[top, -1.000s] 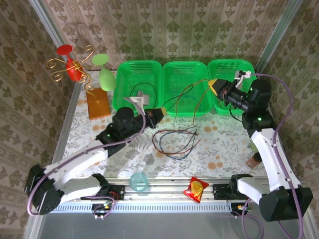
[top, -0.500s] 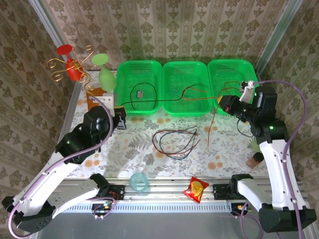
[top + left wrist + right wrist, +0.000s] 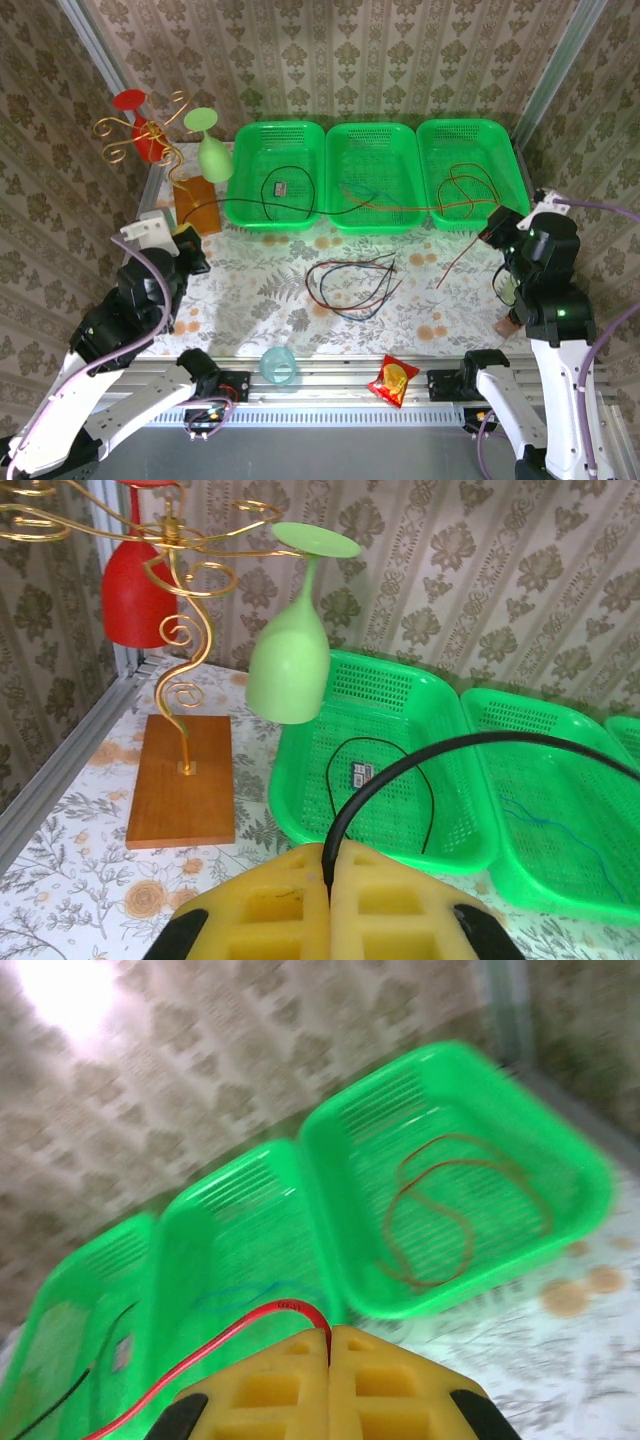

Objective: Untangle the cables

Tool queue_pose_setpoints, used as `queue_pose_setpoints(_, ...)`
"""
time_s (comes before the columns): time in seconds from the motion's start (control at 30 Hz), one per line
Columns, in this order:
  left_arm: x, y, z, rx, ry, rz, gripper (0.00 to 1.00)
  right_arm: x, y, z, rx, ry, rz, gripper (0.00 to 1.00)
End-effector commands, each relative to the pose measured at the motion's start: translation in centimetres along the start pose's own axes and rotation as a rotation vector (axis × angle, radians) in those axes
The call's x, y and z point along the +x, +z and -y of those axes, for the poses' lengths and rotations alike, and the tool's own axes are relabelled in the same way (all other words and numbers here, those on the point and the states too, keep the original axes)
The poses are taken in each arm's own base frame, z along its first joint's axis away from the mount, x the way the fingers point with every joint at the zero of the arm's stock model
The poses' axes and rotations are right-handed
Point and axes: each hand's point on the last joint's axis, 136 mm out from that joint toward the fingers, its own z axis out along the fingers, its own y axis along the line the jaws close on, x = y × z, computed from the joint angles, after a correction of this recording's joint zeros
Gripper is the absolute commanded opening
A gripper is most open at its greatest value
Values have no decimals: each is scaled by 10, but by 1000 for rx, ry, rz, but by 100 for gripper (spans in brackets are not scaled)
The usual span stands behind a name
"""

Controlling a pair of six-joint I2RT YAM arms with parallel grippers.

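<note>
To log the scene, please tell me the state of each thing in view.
left gripper, jaws shut on black cable
right gripper, jaws shut on red cable
loose cables, tangled on table
green glass, hanging upside down
red glass, hanging upside down

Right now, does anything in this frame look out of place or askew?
Yes. A black cable, pinched in the shut left claw, and a red cable, pinched in the shut right claw, stretch across the green baskets over their rims rather than lying inside. A red snack packet sits on the front rail.
</note>
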Motion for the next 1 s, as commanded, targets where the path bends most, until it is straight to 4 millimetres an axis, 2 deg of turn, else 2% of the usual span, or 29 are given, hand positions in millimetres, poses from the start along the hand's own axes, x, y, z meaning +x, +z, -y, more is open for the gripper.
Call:
queue_pose_setpoints(0.0,-11,-8,-9,-2,-69,72,0,-24,-16,46,247,-8,160,0)
queue_pose_setpoints(0.13,-17,-16,-15,7,-128,112,0,-31,-28,63,342,-18,218,0)
queue_pose_setpoints(0.3,-19,-17,-11,27,-135,102,0,-33,-23,51,272,-39,219,0)
queue_pose_setpoints(0.37,-18,-15,-8,36,-135,92,0,-42,-23,44,247,-52,243,0)
queue_pose_setpoints(0.6,-10,-8,1,57,-145,59,0,-94,-23,-12,74,-193,317,0)
queue_pose_setpoints(0.73,-3,-1,19,117,-162,17,0,-113,-14,-47,-56,-232,342,1)
queue_pose_setpoints(0.83,5,6,30,143,-163,-28,0,-119,3,-65,-116,-247,330,4)
queue_pose_setpoints(0.97,13,12,42,181,-196,-60,0,-116,41,-73,-114,-292,309,0)
